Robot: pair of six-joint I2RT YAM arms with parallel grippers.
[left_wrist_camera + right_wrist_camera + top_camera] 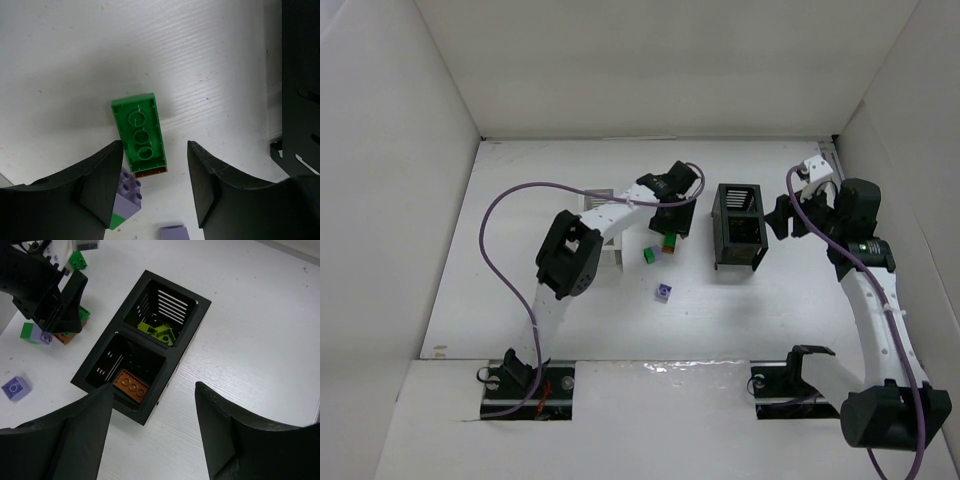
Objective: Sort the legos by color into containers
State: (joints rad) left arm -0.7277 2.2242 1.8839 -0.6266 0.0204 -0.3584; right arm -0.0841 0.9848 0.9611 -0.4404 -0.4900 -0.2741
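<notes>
My left gripper (pixel 670 228) is open and hovers low over a green brick (pixel 140 135) that lies studs-down on an orange brick (pixel 150 173); this pair also shows in the top view (pixel 669 240). A lavender brick on a green one (pixel 129 197) sits by my left finger. Another lavender brick (pixel 663 292) lies alone nearer the arms. The black box (pixel 740 225) holds yellow-green bricks (pixel 159 331) in one compartment and an orange brick (pixel 132 385) in the other. My right gripper (pixel 154 392) is open and empty, above the table just right of the black box. The white box (pixel 601 203) is mostly hidden under my left arm.
A further green brick (pixel 77 261) shows beyond my left gripper (pixel 55 300) near the white box. White walls enclose the table on three sides. A purple cable loops from each arm.
</notes>
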